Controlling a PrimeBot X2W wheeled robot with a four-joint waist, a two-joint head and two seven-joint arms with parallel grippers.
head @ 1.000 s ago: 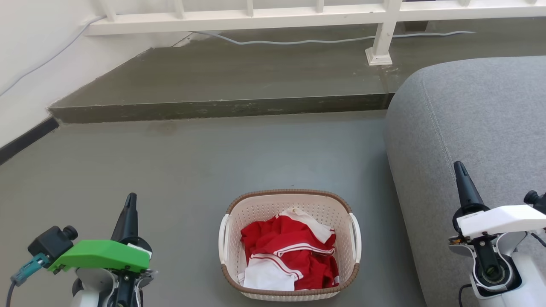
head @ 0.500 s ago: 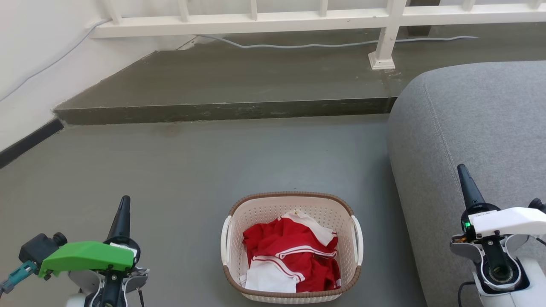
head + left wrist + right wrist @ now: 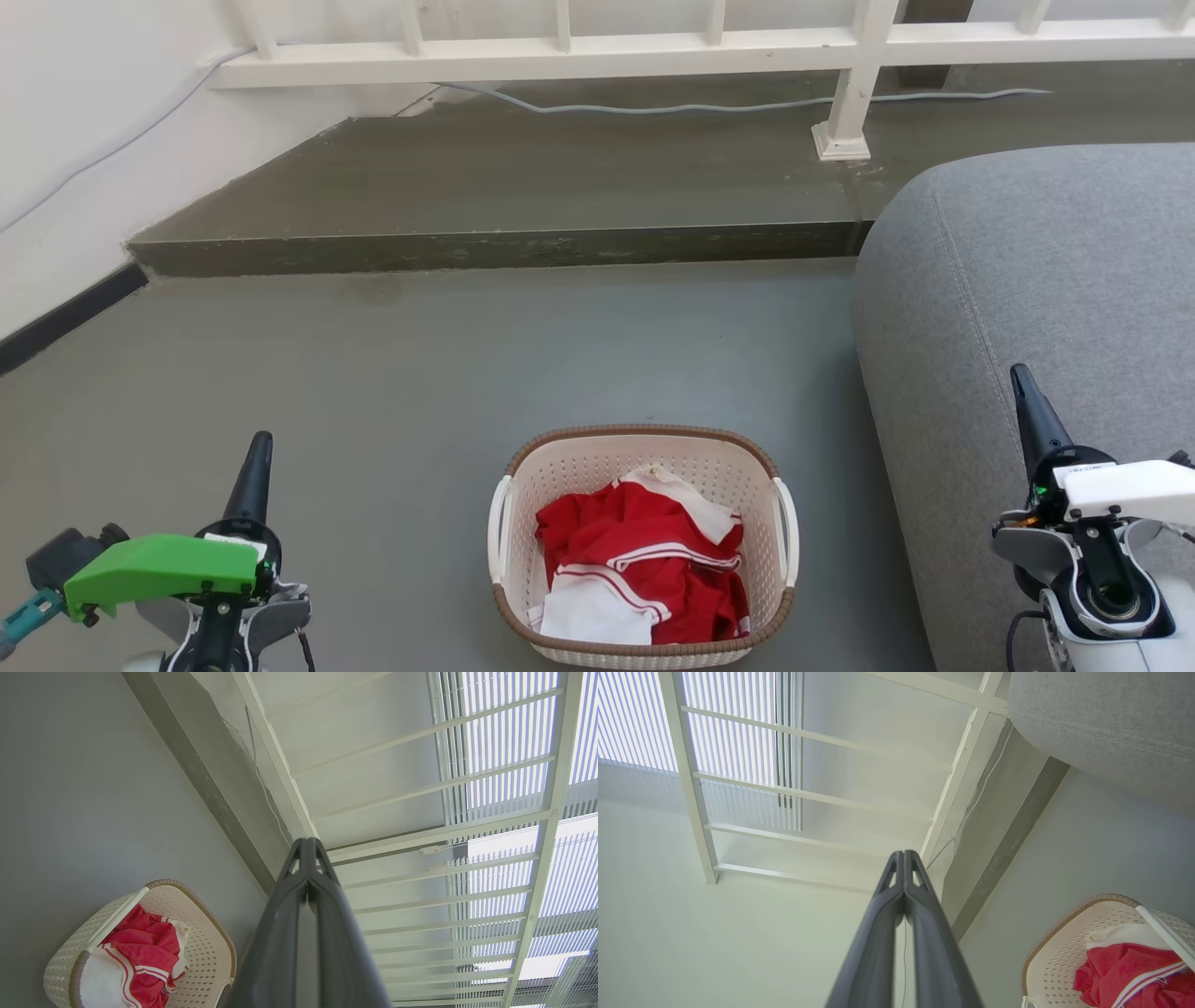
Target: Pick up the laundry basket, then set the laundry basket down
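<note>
The laundry basket (image 3: 597,471) stands on the grey floor at the bottom centre of the head view, cream-white and perforated, with a brown rim and white side handles. Red and white clothes (image 3: 644,569) lie inside it. My left gripper (image 3: 257,462) is at the lower left, well to the basket's left, fingers pressed together and empty. My right gripper (image 3: 1027,397) is at the lower right over the sofa's edge, also shut on nothing. The basket (image 3: 196,933) appears at the lower left of the left wrist view beside the shut left gripper (image 3: 306,847), and the basket (image 3: 1064,947) sits at the lower right of the right wrist view beside the shut right gripper (image 3: 903,858).
A grey sofa (image 3: 1046,280) rises close to the basket's right side. A raised dark step (image 3: 495,245) crosses the floor ahead, with a white railing (image 3: 560,56) and a grey cable (image 3: 653,105) on it. A white wall with a dark skirting (image 3: 65,313) runs along the left.
The whole head view has shifted, so the camera moved: the step, railing and basket sit slightly lower in the picture. Both grippers appear lower in the frame, the left one more so, still shut.
</note>
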